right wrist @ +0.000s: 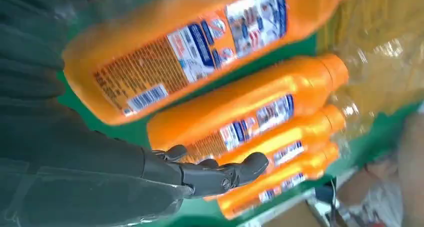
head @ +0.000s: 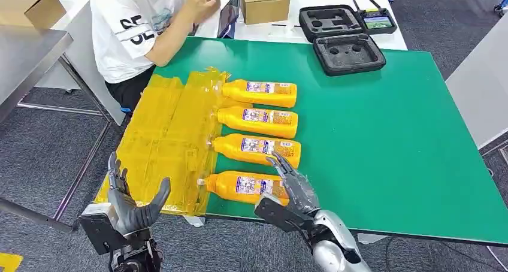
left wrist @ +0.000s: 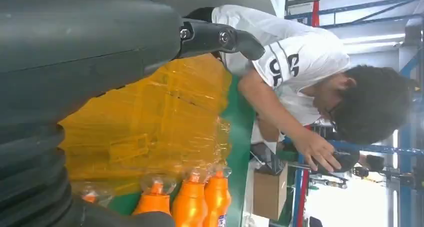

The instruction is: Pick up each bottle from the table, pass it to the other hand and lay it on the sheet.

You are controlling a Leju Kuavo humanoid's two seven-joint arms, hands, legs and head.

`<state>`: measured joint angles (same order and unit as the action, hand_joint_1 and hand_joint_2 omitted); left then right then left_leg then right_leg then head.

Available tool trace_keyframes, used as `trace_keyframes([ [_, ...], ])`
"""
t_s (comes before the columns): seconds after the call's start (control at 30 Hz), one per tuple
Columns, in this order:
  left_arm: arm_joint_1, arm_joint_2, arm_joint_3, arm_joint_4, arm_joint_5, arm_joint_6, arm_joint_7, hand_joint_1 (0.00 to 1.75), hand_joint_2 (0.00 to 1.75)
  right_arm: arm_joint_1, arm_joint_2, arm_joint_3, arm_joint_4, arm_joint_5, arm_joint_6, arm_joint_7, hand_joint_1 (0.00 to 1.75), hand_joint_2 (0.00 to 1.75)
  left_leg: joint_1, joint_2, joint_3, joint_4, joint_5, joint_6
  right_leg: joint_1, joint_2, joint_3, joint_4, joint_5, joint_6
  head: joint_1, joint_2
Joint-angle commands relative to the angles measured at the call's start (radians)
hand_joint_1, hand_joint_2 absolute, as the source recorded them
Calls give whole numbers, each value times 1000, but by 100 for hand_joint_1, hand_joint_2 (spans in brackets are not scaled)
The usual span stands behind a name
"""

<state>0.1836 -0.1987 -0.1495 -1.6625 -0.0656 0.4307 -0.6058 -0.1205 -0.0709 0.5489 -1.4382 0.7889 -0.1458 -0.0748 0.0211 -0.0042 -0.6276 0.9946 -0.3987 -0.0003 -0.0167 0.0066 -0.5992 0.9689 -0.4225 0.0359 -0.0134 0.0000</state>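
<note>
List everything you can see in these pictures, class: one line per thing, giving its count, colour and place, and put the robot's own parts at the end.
bottles: four, orange with labels, lying in a row on the table, caps toward the sheet
sheet: one, yellow and see-through, spread on the table's left part
table: one, green top
foam case: one, black, open, at the table's far edge
remote controller: one, black with a lit screen, beyond the case
cardboard boxes: two, brown, far side and far left
person: one, white T-shirt, seated at the far left corner
left hand: open, raised off the sheet's near edge
right hand: fingers spread over the nearest bottle
</note>
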Motion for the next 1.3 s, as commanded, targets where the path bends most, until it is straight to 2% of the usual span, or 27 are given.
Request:
trace_keyframes([
  [0.03,-65,58,-49,117,32,1,-8,0,175,-47,-86,88,129,-21,24,11,0,175,-1,-1,7,-2,-2,1,0,-2,8,-2,-2,-1,0,0],
  [0.1,-74,61,-53,134,39,0,-13,0,175,-59,-94,97,150,-25,30,9,0,175,0,0,4,-2,0,1,0,-1,4,-2,0,-1,0,0],
  [0.47,-86,63,-55,171,67,9,-36,0,175,-123,-116,131,247,13,11,15,0,175,-1,0,7,-2,-1,1,0,-1,7,-2,-1,-1,0,0],
  [0.8,-86,63,-55,172,67,9,-36,0,175,-125,-115,131,247,12,12,15,0,175,0,0,8,-2,-2,1,0,-1,8,-2,-2,-1,0,0],
  [0.9,-97,54,-40,191,68,-7,-42,0,175,-152,-131,142,225,17,-3,4,0,175,0,0,3,-1,0,1,0,0,3,-1,0,-1,0,0],
  [0.97,-98,54,-39,194,68,-8,-43,0,175,-153,-130,143,223,17,-3,4,0,175,-1,2,10,0,-4,2,0,0,10,0,-3,-2,0,0],
  [1.0,-98,54,-39,194,68,-8,-43,0,175,-153,-130,143,223,17,-3,4,0,175,-1,1,5,-1,-1,1,0,0,5,-1,-1,-1,0,0],
  [1.03,-98,54,-39,194,68,-8,-43,0,175,-153,-130,143,223,17,-3,4,0,175,0,1,8,0,-3,2,0,0,8,-1,-2,-2,0,0],
  [1.13,-98,54,-39,194,68,-8,-43,0,175,-153,-130,143,223,17,-3,4,0,175,-1,0,4,-1,-1,1,0,0,4,-1,-1,-1,0,0],
  [1.2,-98,54,-39,194,68,-8,-43,0,175,-153,-130,143,223,17,-3,4,0,175,-1,1,8,0,-3,2,0,0,8,-1,-3,-2,0,0],
  [1.23,-98,54,-39,194,68,-8,-43,0,175,-153,-130,143,223,17,-3,4,0,175,0,0,4,-1,-1,1,0,0,4,-1,-1,-1,0,0],
  [1.3,-98,54,-39,194,68,-8,-43,0,175,-153,-130,143,223,17,-3,4,0,175,-1,1,4,-1,-1,1,0,0,4,-1,-1,-1,0,0],
])
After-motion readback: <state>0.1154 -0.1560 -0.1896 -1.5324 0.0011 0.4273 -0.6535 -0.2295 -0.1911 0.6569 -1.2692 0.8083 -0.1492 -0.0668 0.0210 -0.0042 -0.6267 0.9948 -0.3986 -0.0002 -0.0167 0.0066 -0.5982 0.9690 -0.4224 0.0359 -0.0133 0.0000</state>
